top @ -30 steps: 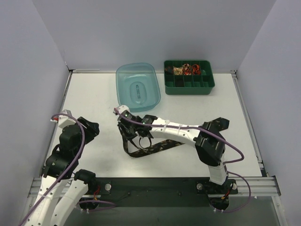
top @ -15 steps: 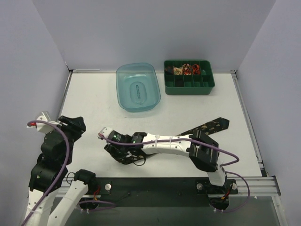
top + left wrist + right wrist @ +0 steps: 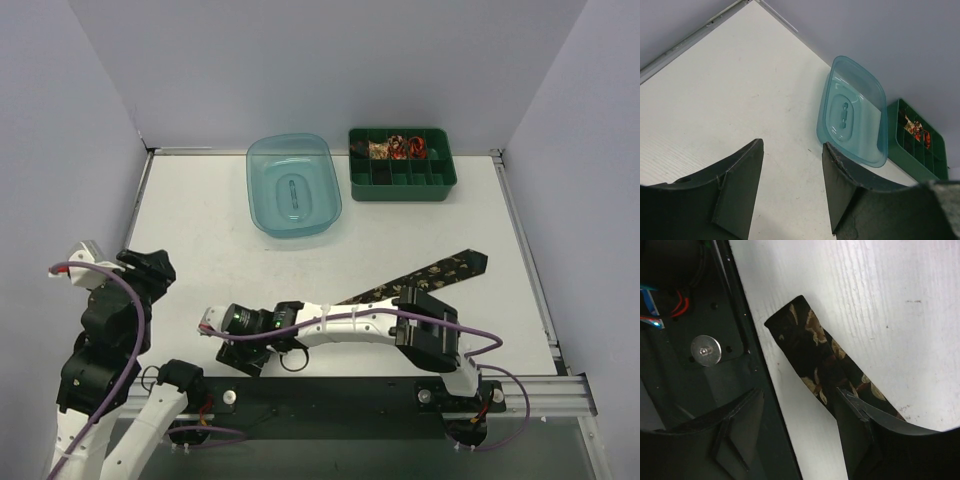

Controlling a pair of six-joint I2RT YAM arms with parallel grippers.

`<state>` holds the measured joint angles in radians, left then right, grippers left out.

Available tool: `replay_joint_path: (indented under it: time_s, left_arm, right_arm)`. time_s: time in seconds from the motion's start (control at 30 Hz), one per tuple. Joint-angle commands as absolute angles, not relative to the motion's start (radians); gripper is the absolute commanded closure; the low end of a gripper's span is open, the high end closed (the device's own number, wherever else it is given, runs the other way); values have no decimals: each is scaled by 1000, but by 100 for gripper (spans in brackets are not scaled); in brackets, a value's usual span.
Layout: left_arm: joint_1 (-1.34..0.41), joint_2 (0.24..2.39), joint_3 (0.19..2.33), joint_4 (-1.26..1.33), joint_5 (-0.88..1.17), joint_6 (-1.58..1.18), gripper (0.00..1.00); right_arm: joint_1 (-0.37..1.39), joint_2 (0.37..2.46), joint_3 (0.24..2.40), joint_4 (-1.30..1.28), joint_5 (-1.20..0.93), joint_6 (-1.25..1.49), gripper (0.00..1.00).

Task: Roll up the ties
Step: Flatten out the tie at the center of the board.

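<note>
A black tie (image 3: 432,274) with a gold floral pattern lies stretched in a diagonal line on the white table, its pointed wide end at the right. Its narrow end (image 3: 809,351) rests flat by the table's near edge, under my right gripper (image 3: 799,395). That gripper (image 3: 243,354) is open and holds nothing; one finger hangs over the cloth, the other over the dark rail. My left gripper (image 3: 792,145) hovers open over bare table at the left (image 3: 155,266), well apart from the tie. Small rolled ties (image 3: 398,147) sit in the green tray's back compartments.
A green divided tray (image 3: 402,186) stands at the back right, also in the left wrist view (image 3: 920,156). A translucent blue tub (image 3: 256,182) sits left of it (image 3: 881,135). The dark base rail (image 3: 715,390) runs along the near table edge. Grey walls close the sides.
My right gripper pulled the tie's narrow end to the near left, straightening the tie, then opened and let it go. The left arm drew back to the left.
</note>
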<state>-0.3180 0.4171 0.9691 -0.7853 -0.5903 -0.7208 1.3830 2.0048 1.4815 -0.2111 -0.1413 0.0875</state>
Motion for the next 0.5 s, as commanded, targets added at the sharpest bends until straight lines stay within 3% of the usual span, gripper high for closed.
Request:
replay_joint_path:
  time_s: [0.0, 0.2, 0.3, 0.47]
  left_arm:
    - [-313, 442, 948, -778, -565, -695, 39]
    - [-311, 483, 878, -744, -473, -692, 38]
    - [-311, 511, 836, -713, -424, -684, 32]
    - [-311, 590, 785, -632, -316, -652, 28]
  right_arm:
    - [1349, 1931, 1454, -232, -77, 103, 41]
    - [1136, 1766, 1303, -183, -78, 224, 41]
    - [1033, 1639, 1195, -166, -58, 252, 40]
    - [714, 1461, 1076, -182, -32, 298, 39]
